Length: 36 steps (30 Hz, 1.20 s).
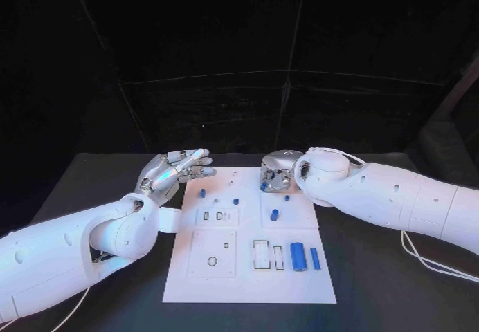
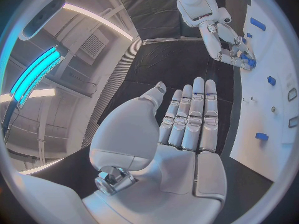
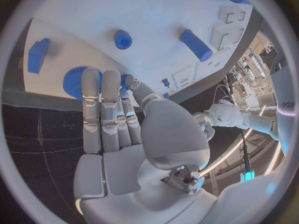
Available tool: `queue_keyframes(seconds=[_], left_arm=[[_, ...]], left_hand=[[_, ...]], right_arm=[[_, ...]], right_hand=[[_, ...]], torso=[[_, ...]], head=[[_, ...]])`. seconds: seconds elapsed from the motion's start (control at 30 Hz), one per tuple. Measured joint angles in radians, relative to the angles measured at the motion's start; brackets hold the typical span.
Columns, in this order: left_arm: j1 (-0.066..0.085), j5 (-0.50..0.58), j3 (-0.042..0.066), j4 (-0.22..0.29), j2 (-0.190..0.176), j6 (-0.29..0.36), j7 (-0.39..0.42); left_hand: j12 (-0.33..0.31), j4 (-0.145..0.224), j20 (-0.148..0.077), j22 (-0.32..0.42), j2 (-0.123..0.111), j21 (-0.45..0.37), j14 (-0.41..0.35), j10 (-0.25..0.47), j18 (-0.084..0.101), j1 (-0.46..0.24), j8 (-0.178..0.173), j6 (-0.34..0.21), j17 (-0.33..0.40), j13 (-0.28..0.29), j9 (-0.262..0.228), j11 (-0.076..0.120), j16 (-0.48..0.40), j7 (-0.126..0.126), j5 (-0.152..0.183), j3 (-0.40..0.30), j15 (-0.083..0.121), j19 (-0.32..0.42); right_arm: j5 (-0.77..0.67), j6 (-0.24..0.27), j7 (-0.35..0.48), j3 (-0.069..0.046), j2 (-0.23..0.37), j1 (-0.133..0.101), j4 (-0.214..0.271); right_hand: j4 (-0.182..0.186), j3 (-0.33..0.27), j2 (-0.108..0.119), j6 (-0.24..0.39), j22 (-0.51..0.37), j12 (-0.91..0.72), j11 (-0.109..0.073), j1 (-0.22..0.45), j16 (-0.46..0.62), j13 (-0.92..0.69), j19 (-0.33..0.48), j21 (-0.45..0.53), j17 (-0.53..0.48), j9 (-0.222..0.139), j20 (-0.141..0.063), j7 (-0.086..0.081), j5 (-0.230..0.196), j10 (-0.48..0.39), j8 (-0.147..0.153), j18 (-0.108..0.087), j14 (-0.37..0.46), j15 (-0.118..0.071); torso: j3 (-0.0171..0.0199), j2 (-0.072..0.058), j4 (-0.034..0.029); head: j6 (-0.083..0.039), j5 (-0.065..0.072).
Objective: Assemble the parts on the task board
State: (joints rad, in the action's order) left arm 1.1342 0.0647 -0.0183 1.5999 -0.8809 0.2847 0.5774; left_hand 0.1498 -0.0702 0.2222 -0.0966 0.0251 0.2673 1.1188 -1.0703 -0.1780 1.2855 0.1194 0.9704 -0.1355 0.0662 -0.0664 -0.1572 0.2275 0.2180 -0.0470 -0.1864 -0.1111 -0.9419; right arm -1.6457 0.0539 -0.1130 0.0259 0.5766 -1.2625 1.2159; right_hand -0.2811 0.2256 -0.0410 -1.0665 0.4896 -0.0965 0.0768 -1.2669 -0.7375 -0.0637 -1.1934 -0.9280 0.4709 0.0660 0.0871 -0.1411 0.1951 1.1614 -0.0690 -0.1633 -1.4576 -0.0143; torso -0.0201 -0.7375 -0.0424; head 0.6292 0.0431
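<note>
Resting fingertips on, perhaps gripping, a blue gear (image 3: 74, 80), the right hand (image 3: 124, 129); left hand (image 1: 178, 170) spread.

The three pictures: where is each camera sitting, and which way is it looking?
Head view: up on the robot's head, looking down at the task board; both arms, left hand and right hand show.
Left wrist view: behind the left hand, facing along its flat fingers.
Right wrist view: behind the right hand, facing the board, fingers reaching a blue gear.
Shared: both wrist views show the board and the other hand.
</note>
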Motion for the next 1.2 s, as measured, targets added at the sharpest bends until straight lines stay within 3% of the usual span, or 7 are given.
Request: queue_keyframes(seconds=[0.53,0.87,1.2], left_arm=[[0.000,0.000,0.000,-0.004,0.001,-0.002,-0.005],[0.000,0.004,0.000,-0.001,0.000,-0.006,-0.010],[0.000,0.012,0.000,0.006,0.000,-0.011,-0.013]], left_hand=[[0.000,0.000,0.000,0.001,-0.004,0.000,0.000,0.000,0.000,-0.004,0.000,0.000,-0.001,0.000,0.000,0.000,0.000,0.000,0.000,0.000,0.000,0.000],[-0.007,0.000,0.004,0.003,0.001,-0.007,0.000,0.000,0.000,-0.009,-0.004,0.000,-0.001,0.000,0.001,0.000,-0.004,0.000,0.000,0.000,0.000,-0.004],[-0.007,0.000,0.004,0.003,-0.002,-0.007,0.000,-0.003,0.000,-0.012,-0.004,0.000,-0.002,0.000,0.001,-0.004,-0.004,0.000,0.000,0.000,0.000,-0.003]], right_arm=[[0.008,0.007,0.013,-0.001,-0.004,-0.002,-0.003],[0.030,0.133,0.036,0.000,0.007,0.000,0.026],[0.050,0.223,0.038,-0.001,-0.051,-0.001,-0.040]], right_hand=[[0.015,0.079,0.003,-0.036,0.143,0.000,-0.007,0.029,-0.121,0.000,-0.024,-0.117,0.108,0.000,-0.005,0.004,-0.001,0.029,0.006,0.000,-0.004,-0.004],[0.027,0.133,0.014,-0.057,0.202,-0.005,-0.009,0.040,-0.174,0.000,-0.031,-0.165,0.156,0.000,-0.005,0.000,-0.015,0.045,-0.001,0.000,-0.004,-0.004],[0.048,0.153,0.026,-0.057,0.226,-0.005,-0.009,0.052,-0.204,0.000,-0.031,-0.186,0.181,0.003,-0.005,0.000,-0.046,0.045,0.000,0.000,-0.004,-0.004]], torso=[[-0.0006,-0.006,-0.0021],[-0.0022,-0.007,-0.0027],[-0.0016,-0.011,-0.0059]], head=[[0.000,0.004],[-0.011,0.004],[-0.021,-0.003]])
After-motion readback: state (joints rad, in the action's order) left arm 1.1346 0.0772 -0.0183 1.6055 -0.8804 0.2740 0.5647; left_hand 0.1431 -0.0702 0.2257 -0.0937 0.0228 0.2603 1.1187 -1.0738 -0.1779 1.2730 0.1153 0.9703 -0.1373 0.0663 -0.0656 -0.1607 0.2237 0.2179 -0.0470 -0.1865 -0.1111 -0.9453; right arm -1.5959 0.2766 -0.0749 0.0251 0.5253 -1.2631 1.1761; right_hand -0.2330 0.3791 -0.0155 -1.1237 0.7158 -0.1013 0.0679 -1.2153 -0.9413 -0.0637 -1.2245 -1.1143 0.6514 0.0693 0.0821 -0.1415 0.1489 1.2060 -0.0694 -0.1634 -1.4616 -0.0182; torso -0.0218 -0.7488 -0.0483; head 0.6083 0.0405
